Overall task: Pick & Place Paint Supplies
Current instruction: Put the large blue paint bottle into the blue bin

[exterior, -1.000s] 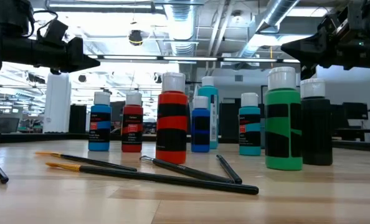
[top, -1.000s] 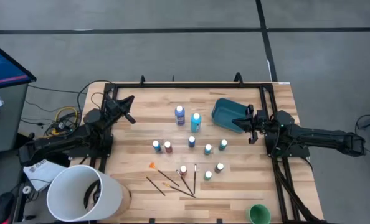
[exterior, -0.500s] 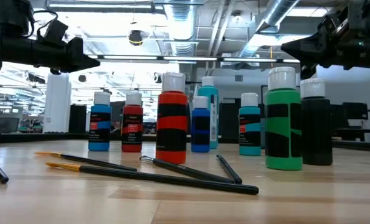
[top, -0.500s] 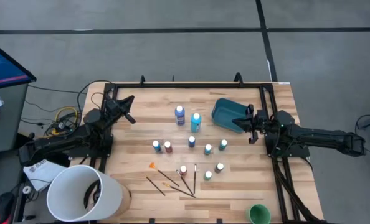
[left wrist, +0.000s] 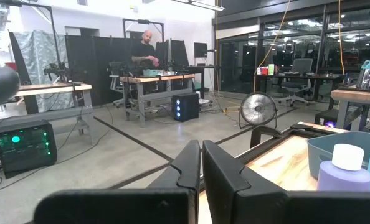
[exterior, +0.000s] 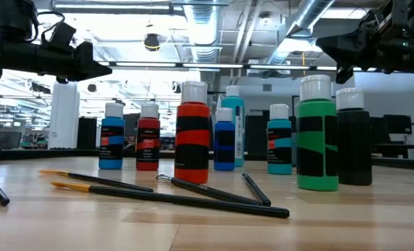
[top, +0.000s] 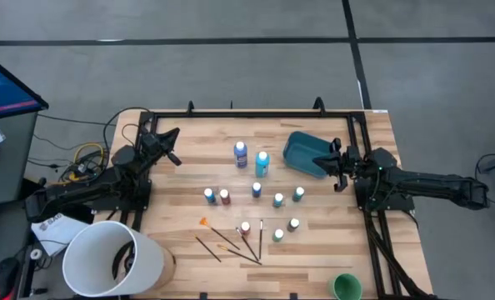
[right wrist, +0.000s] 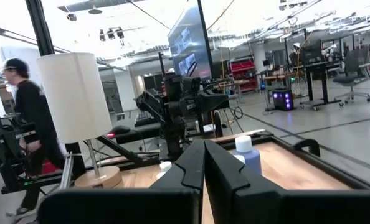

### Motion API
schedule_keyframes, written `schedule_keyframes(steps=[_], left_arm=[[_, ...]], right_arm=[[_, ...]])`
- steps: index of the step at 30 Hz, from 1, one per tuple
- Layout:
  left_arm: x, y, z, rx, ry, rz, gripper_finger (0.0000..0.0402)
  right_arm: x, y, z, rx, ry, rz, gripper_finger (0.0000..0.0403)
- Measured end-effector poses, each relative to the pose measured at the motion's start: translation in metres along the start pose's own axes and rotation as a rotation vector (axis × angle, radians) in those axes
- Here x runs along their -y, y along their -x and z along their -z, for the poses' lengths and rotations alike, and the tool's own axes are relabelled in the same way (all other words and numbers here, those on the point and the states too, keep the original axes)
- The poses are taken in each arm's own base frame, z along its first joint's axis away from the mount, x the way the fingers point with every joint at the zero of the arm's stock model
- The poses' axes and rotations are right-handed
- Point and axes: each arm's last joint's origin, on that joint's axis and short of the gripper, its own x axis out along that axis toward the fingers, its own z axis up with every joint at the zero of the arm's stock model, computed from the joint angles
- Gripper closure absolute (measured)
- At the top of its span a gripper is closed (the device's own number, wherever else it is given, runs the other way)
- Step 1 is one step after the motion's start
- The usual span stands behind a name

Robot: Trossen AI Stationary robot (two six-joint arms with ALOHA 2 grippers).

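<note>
Two dark arms flanked a pale wooden bench (top: 189, 137). At the left edge the left gripper (top: 173, 156) hung over the far corner, its fingers (left wrist: 191, 165) pressed together on nothing. Below that arm stood a lamp with a big white shade (top: 112, 259), off the bench's near left corner.

Several thin brushes (top: 231, 242) lay scattered flat on the near part of the bench, one with an orange tip (top: 203, 222); in the low view they crossed each other in front of the bottles. Just past them, small white-capped paint bottles stood upright in a loose cluster: a blue one (top: 209, 196) touching or just beside a red one (top: 224, 197), then a larger red one (exterior: 193, 132), a small blue one (exterior: 224, 138), a teal one (exterior: 279, 138), a green one (exterior: 316, 132) and a dark one (exterior: 353, 136). Farther back stood two taller bottles, lilac-blue (top: 241, 153) and light blue (top: 262, 163).

To their right a teal plastic tub (top: 304, 152) sat tilted. The right gripper (top: 337, 170) was just beside the tub's right rim, fingers (right wrist: 194, 163) fully closed and empty.
</note>
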Motion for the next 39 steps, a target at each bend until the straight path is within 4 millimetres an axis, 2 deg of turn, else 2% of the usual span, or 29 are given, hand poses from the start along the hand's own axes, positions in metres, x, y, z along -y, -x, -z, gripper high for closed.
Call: schedule_keyframes(steps=[3,8,11,14,19,24,28,32,39], left_arm=[[0.0,0.0,0.0,0.0,0.0,0.0,0.0394],[0.0,0.0,0.0,0.001,0.0,0.0,0.0394],[0.0,0.0,0.0,0.0,0.0,0.0,0.0394],[0.0,0.0,0.0,0.0,0.0,-0.001,0.0394],[0.0,0.0,0.0,0.0,0.0,0.0,0.0394],[0.0,0.0,0.0,0.0,0.0,-0.001,0.0394],[0.0,0.0,0.0,0.001,0.0,0.0,0.0394],[0.0,0.0,0.0,0.0,0.0,0.0,0.0394],[0.0,0.0,0.0,0.001,0.0,0.0,0.0394]], right_arm=[[-0.001,-0.003,-0.008,0.015,-0.029,-0.004,0.0397],[-0.006,-0.012,-0.037,0.016,-0.032,-0.003,0.0382],[-0.008,-0.021,-0.058,-0.074,0.023,0.08,0.035],[-0.005,-0.032,-0.07,-0.231,0.033,0.209,0.0311],[-0.008,-0.046,-0.091,-0.452,-0.007,0.264,0.0241],[-0.013,-0.056,-0.09,-0.703,-0.149,0.311,0.0199],[-0.022,-0.054,-0.071,-0.934,-0.276,0.353,0.0195],[-0.04,-0.049,-0.054,-1.131,-0.425,0.394,0.0206],[-0.087,-0.058,-0.039,-1.192,-0.558,0.257,0.0225]])
